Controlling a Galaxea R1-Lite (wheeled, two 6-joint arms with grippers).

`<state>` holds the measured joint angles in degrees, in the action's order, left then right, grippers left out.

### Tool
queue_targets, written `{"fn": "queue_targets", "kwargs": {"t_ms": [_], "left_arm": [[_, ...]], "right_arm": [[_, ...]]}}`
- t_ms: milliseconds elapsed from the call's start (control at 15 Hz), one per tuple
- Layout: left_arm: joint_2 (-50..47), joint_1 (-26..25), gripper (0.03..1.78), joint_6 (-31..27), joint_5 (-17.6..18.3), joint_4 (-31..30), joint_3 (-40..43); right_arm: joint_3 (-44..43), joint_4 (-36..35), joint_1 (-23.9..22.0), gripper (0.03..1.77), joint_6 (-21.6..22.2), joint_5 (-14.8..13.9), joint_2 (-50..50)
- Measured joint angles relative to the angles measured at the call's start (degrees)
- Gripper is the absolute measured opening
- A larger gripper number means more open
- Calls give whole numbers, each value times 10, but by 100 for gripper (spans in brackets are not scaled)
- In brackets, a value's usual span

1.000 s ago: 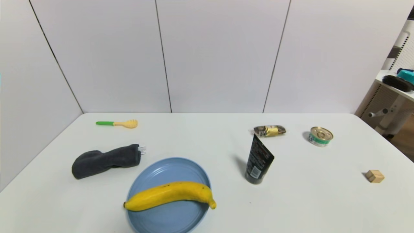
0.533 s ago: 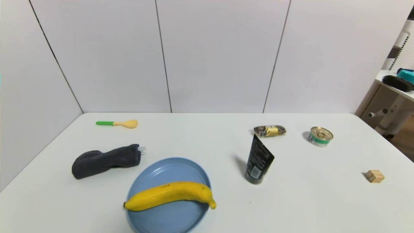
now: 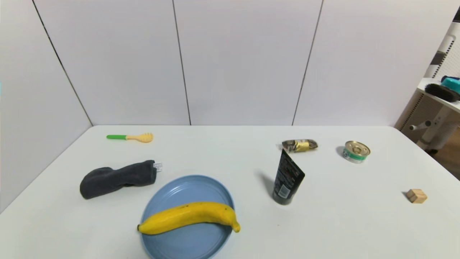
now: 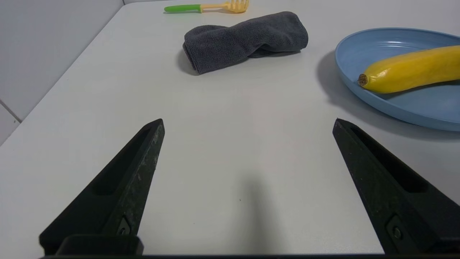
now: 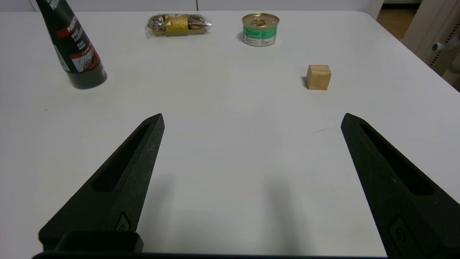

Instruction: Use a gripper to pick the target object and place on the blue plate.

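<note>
My left gripper (image 4: 248,122) ends in two matte black fingers (image 4: 125,187), each a long wedge tapering to a blunt point, with a shallow slot recessed along its length and a small round screw near the base. My right gripper (image 5: 251,118) carries the same black, slotted fingers (image 5: 118,183), their edges faintly scuffed and speckled pale.

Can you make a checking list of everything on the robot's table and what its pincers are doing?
Surface: white table, no spills seen.
Job's things: banana lies across the blue plate.
Clutter: grey towel, green-handled fork, black tube, snack pack, tin can, wooden cube.
Grippers: left pincer open, empty; right pincer open, empty.
Cables: nothing seen.
Surroundings: white wall panels; shelf on the right.
</note>
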<state>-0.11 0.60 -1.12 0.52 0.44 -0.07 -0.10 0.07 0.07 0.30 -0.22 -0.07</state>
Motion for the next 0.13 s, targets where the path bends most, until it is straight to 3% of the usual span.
{"fn": "queue_targets", "kwargs": {"t_ms": [133], "left_arm": [[0,0,169,0,0,0,0]], "right_arm": [[0,-1,0,170,16,-5,0]]}}
